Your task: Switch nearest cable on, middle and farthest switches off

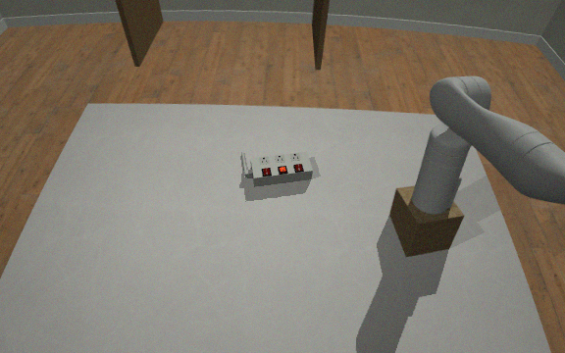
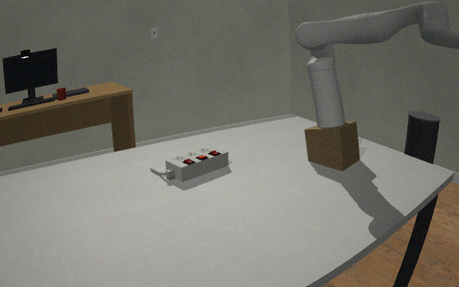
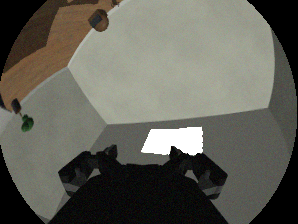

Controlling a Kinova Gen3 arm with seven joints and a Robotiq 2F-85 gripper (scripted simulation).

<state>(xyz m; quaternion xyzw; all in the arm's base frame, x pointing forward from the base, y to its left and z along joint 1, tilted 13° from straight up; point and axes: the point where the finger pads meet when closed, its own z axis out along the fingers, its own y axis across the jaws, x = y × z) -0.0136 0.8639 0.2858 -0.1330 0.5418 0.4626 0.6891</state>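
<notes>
A white power strip (image 1: pixel 282 179) (image 2: pixel 199 169) lies flat and the right way up near the middle of the table (image 1: pixel 140 255) (image 2: pixel 94 231). Its cable stub (image 1: pixel 246 164) (image 2: pixel 157 171) leaves the left end. Three red switches sit in a row. The switch nearest the cable (image 1: pixel 266 172) (image 2: pixel 189 161) and the farthest switch (image 1: pixel 298 168) (image 2: pixel 214 152) look dark red. The middle switch (image 1: pixel 282 170) (image 2: pixel 202 157) glows brighter orange. My gripper (image 3: pixel 143 151) shows only in the wrist view, open and empty, facing the room walls. The strip is not in that view.
The arm rises from a wooden block (image 1: pixel 427 230) (image 2: pixel 331 149) on the table's right side, well apart from the strip. A dark cylinder (image 2: pixel 422 135) stands beyond the table's right edge. A desk (image 2: pixel 54 115) with a monitor stands at the back wall.
</notes>
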